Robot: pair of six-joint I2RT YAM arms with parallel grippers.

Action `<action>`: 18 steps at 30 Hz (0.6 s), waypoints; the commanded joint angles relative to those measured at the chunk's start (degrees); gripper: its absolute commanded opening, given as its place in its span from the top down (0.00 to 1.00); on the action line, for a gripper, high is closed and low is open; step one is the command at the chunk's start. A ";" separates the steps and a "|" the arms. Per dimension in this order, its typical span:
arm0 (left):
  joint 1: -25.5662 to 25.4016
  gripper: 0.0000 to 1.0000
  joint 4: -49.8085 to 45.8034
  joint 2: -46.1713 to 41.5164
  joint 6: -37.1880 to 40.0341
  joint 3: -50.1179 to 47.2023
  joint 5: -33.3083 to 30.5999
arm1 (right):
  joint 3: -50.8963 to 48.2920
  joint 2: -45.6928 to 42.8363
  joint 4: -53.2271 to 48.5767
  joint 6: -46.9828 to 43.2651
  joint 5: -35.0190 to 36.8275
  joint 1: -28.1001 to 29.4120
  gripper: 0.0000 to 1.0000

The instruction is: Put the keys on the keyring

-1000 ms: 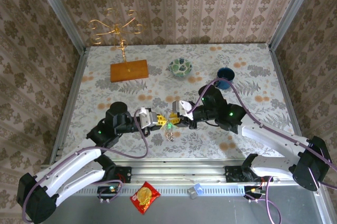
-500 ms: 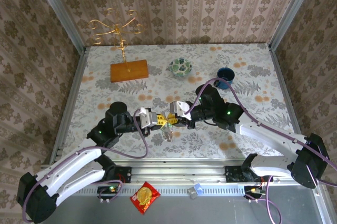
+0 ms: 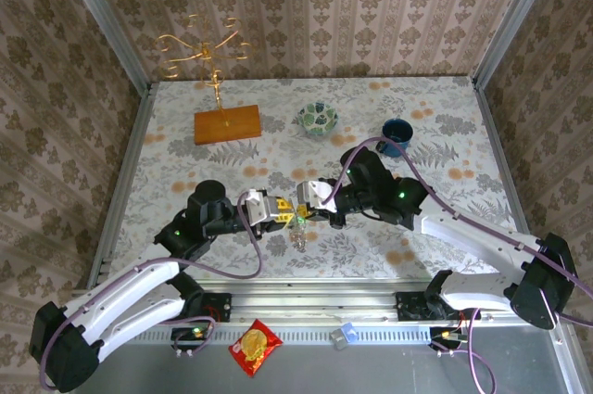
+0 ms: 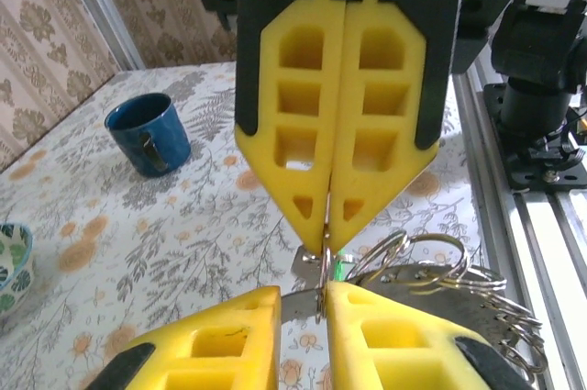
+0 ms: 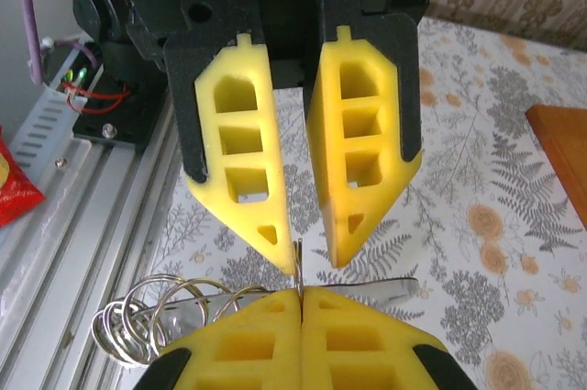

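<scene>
Two grippers meet above mid-worktop [image 3: 232, 171]. Right gripper [image 4: 326, 239] clamped on thin metal edge, apparently keyring [image 4: 322, 266]. Left gripper [image 4: 323, 294] slightly parted, straddling it. Green key [image 4: 339, 267] beside tips. Step: threading. Next: steady keyring, feed key on.

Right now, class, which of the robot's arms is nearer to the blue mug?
Right. The right arm has its wrist just on the near side of the blue mug; the left arm is well off to the mug's left, nearer the table's front edge.
</scene>
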 commanded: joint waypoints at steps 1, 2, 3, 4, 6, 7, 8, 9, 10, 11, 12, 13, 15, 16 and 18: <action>-0.58 0.80 -4.06 0.76 1.99 2.02 -2.56 | 3.90 1.01 -5.58 -3.83 2.71 1.01 1.00; -0.75 0.81 -4.60 1.23 2.20 2.37 -2.70 | 4.55 1.29 -6.35 -4.45 3.34 1.43 1.00; -0.80 0.81 -4.98 1.51 2.44 2.63 -2.68 | 4.94 1.61 -6.94 -5.06 4.08 1.62 1.00; -1.02 0.82 -5.13 1.85 2.56 2.90 -2.66 | 5.65 2.06 -8.06 -5.72 4.87 2.31 1.00; -1.19 0.83 -5.20 2.25 2.89 3.26 -2.75 | 7.26 3.10 -10.17 -7.14 6.54 3.32 1.00; -1.29 0.84 -5.19 2.41 2.98 3.43 -2.75 | 8.14 3.63 -11.23 -7.79 7.20 3.86 1.00; -1.37 0.85 -5.19 2.45 3.10 3.58 -2.83 | 8.84 4.08 -12.03 -8.12 7.84 4.26 1.00; -1.36 0.85 -5.20 2.48 3.12 3.70 -2.85 | 9.46 4.50 -12.62 -8.47 8.28 4.80 1.00; -1.43 0.86 -5.03 2.40 3.07 3.76 -2.90 | 10.09 4.91 -12.97 -8.85 8.80 5.23 1.00; -1.54 0.87 -5.01 2.44 3.04 3.81 -2.76 | 10.65 5.22 -12.98 -9.15 9.37 5.60 1.00; -1.53 0.89 -4.94 2.36 3.03 3.85 -2.68 | 11.10 5.44 -14.57 -9.44 9.73 5.95 1.00; -1.63 0.93 -4.87 2.16 3.03 3.89 -2.66 | 11.50 5.70 -15.01 -9.54 9.69 6.15 1.00; -1.64 1.00 -4.81 1.83 2.92 3.80 -2.58 | 12.08 6.09 -15.44 -9.20 9.42 6.12 1.00; -1.63 1.00 -4.52 1.62 2.86 3.63 -2.61 | 12.06 6.06 -15.45 -8.97 9.16 6.20 1.00; -1.60 1.00 -3.67 0.99 2.38 3.14 -2.42 | 11.30 5.58 -14.01 -7.69 8.44 5.84 1.00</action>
